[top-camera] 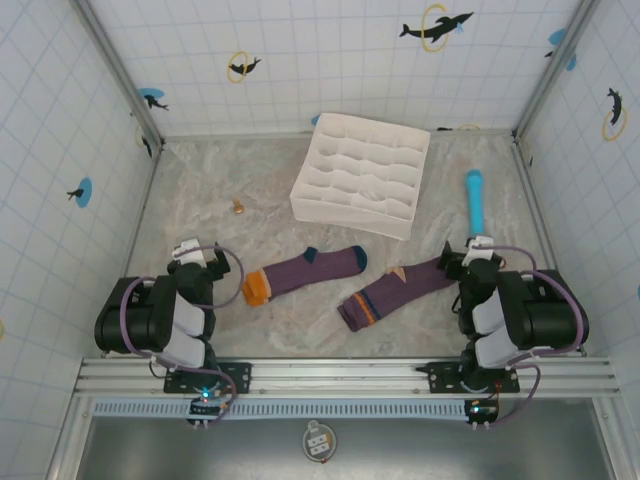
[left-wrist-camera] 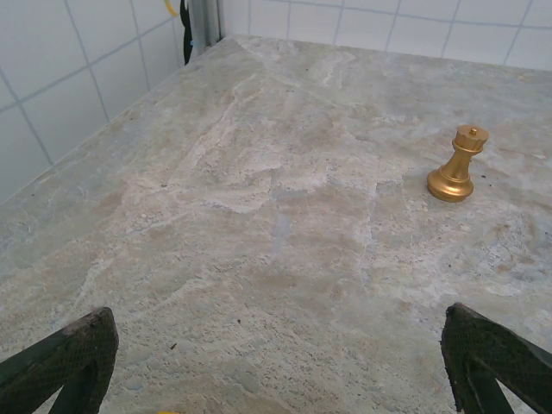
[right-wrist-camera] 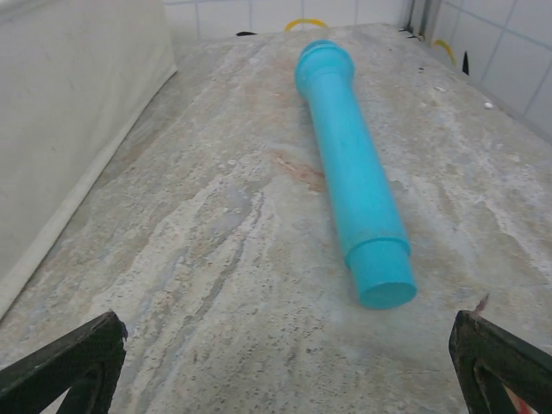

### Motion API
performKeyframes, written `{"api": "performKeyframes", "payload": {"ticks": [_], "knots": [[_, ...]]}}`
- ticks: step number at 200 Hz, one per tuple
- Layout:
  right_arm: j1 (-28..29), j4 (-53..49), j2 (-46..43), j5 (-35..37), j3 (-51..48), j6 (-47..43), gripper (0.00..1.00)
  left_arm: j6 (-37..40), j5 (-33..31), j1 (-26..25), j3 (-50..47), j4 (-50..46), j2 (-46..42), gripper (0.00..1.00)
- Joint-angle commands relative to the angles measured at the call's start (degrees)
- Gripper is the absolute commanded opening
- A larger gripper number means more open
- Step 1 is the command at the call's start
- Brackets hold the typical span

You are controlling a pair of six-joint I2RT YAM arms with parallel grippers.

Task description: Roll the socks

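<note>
Top view first: both arms sit at the near edge of the surface [top-camera: 200,190]. The left tool [top-camera: 197,258] stands with its jaws apart, and so does the right tool [top-camera: 477,246]; neither holds anything. Between them lie the socks, flat and unrolled. The orange-toed sock [top-camera: 305,272] is near the left tool. The striped-cuff sock [top-camera: 395,292] lies just beside it and runs out toward the right tool. Its far end meets that tool's housing, and I can't tell whether they touch. Behind them sit a white divided tray [top-camera: 360,175], a blue cylinder [top-camera: 474,198] toward the right edge and a gold chess piece [top-camera: 239,207].

Left wrist view: dark fingertips [left-wrist-camera: 73,354] wide apart at the bottom corners, bare surface and the chess piece ahead.

Right wrist view: fingertips [right-wrist-camera: 78,358] spread just as wide, with the cylinder straight ahead and the tray wall to the left.

The risk, as I see it: the socks lie apart and at different angles, so a roll begun now could come out loose or catch one sock alone. A wide reach by the right tool could knock the cylinder.
</note>
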Motion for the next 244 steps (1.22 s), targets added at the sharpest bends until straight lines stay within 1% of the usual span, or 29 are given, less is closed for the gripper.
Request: {"api": "performKeyframes", "payload": {"ticks": [1, 40, 182, 190, 206, 233, 244], "knots": [[-0.10, -0.50, -0.03, -3.45, -0.57, -1.26, 1.00, -0.56, -0.19, 0.30, -1.13, 0.97, 0.04, 0.98], [-0.63, -0.91, 0.05, -4.51, -0.45, -0.98, 1.00, -0.57, -0.14, 0.33, -1.13, 1.01, 0.03, 0.98], [-0.89, -1.02, 0.07, -4.96, -0.36, -0.90, 1.00, -0.55, -0.14, 0.36, -1.39, 1.36, -0.15, 0.98], [-0.74, -1.13, 0.05, -4.64, -0.40, -0.91, 1.00, -0.74, -0.96, 0.29, -1.27, 1.56, -0.29, 0.98], [-0.44, -4.12, -1.17, -3.38, 0.77, -0.86, 1.00, -1.41, -2.27, 0.28, 0.96, -4.67, -3.07, 0.97], [1.58, -15.19, -4.81, -3.68, 5.26, -3.41, 1.00, -2.98, -2.21, 0.28, 10.71, -26.09, -7.77, 0.97], [3.64, -20.07, -6.86, -1.90, 7.09, -4.99, 1.00, -4.61, -1.57, 0.23, 14.25, -33.51, -9.72, 0.97]]}}
